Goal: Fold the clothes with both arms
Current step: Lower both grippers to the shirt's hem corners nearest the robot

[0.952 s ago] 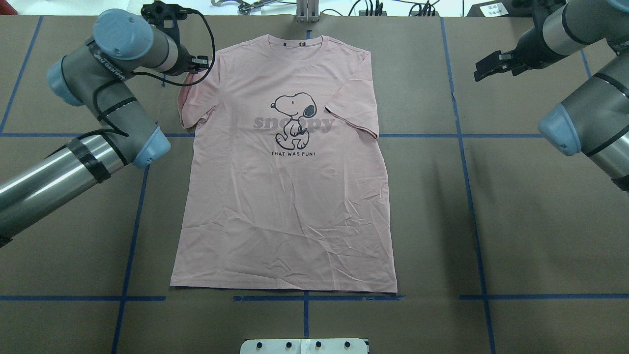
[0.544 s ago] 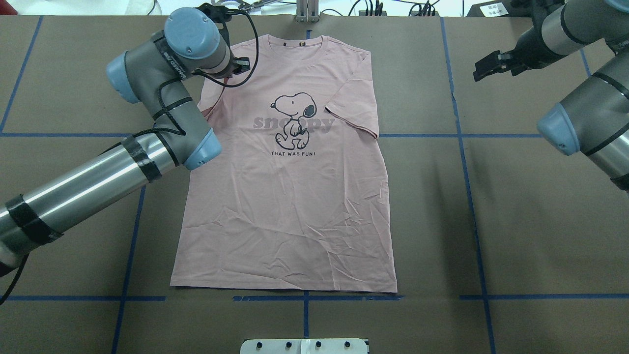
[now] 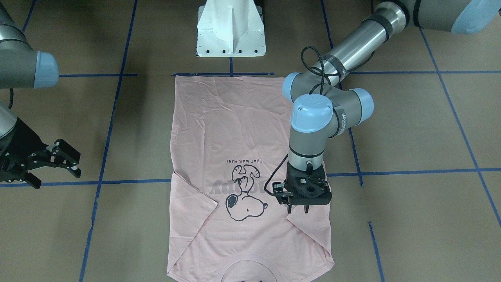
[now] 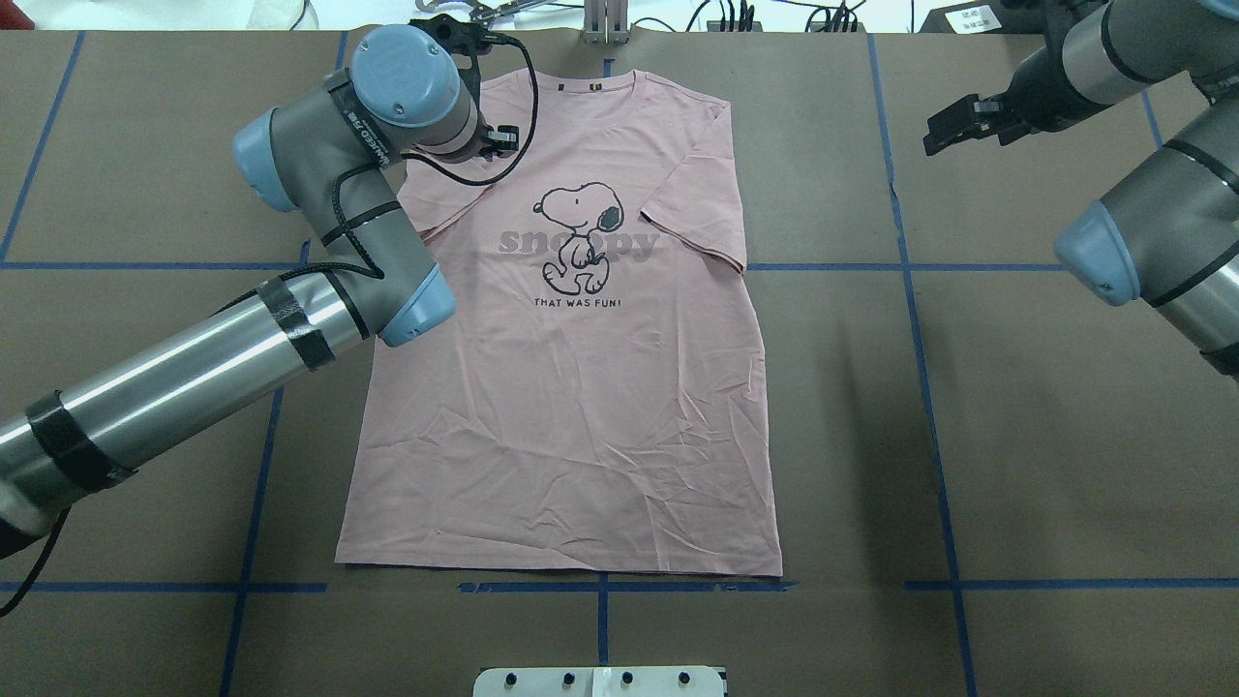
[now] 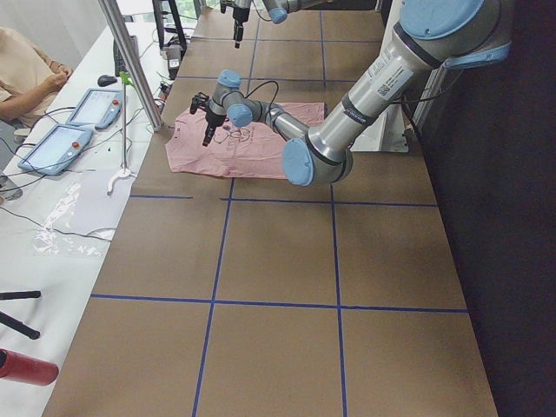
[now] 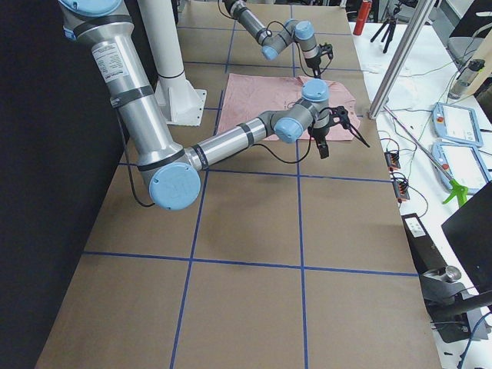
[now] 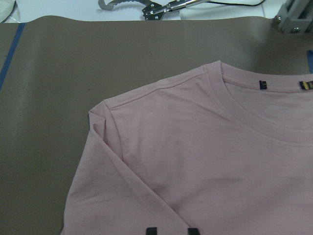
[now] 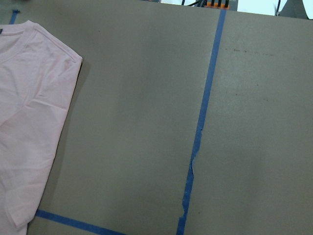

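Observation:
The pale pink T-shirt (image 4: 581,407) lies flat, print up, collar at the far edge; it also shows in the front view (image 3: 235,129). Its left sleeve (image 4: 436,198) is folded in over the front. My left gripper (image 3: 298,210) hangs just above that fold, fingers down, open and empty. In the left wrist view its fingertips (image 7: 151,230) stand apart over the pink cloth (image 7: 195,161). In the overhead view the left wrist hides it. My right gripper (image 4: 934,136) is open and empty, off the shirt to the right of the flat right sleeve (image 4: 702,218); it also shows in the front view (image 3: 78,164).
Blue tape lines (image 4: 915,290) grid the brown table. The white pedestal base (image 3: 231,29) stands at the near edge behind the hem. A metal post (image 4: 605,19) and cables stand beyond the collar. A person (image 5: 22,69) and tablets (image 5: 52,143) are at a side bench.
My left arm swung right from beside the shirt, carrying the left sleeve inward. The sleeve now lies folded on the front. The right arm barely moved.

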Available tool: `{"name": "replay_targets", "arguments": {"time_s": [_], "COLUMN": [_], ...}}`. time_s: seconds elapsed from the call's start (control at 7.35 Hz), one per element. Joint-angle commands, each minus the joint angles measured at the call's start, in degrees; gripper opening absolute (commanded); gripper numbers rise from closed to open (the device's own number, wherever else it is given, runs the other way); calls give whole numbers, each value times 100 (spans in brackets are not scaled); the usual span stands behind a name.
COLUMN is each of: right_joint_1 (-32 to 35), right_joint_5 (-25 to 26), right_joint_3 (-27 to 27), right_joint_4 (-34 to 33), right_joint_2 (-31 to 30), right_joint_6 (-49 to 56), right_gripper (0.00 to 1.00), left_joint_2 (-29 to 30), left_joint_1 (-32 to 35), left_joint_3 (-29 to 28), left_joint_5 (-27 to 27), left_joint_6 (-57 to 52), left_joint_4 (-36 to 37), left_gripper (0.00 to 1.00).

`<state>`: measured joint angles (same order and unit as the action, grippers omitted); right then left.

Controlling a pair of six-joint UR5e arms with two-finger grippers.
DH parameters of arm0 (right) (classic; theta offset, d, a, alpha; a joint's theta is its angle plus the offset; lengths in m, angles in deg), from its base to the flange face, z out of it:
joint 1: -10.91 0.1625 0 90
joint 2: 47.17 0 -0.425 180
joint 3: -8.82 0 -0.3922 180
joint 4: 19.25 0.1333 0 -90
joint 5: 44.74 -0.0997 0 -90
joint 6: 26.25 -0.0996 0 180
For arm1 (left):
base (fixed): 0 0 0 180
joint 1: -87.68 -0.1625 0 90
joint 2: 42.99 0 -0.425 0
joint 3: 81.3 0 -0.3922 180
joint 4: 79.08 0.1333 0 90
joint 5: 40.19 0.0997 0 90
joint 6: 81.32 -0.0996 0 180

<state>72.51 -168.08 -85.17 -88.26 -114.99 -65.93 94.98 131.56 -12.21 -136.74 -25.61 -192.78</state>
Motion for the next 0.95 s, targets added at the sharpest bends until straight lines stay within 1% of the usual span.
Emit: {"name": "replay_targets", "arguments": {"time_s": [0.0, 0.14, 0.41, 0.54, 0.68, 0.82], "right_joint_1": [-583, -1179, -2671, -3714, -4638, -5222], "right_joint_5": [212, 641, 1974, 2877, 3843, 4262], "right_joint_3": [-548, -951, -2126, -2594, -2920, -3132], "right_joint_4": [-42, -208, -1188, -1420, -1440, -1440], "right_joint_2": [-38, -55, -108, -273, -501, -878], "right_joint_6": [-1333, -1932, -3312, -4293, -4799, -5134], "right_gripper": [100, 100, 100, 100, 100, 99], "left_joint_2": [-881, -1251, -2068, -2586, -2947, -3282], "left_joint_1": [-1, -27, -254, -543, -886, -1063], "left_joint_3": [1363, 1971, 3061, 3563, 4020, 4338], "left_joint_5": [-494, -557, -610, -593, -558, -558], "left_joint_6": [-288, -288, -201, 209, 656, 939], "left_joint_4": [6, 6, 129, 85, 85, 76], "left_gripper": [100, 100, 100, 100, 100, 100]}}
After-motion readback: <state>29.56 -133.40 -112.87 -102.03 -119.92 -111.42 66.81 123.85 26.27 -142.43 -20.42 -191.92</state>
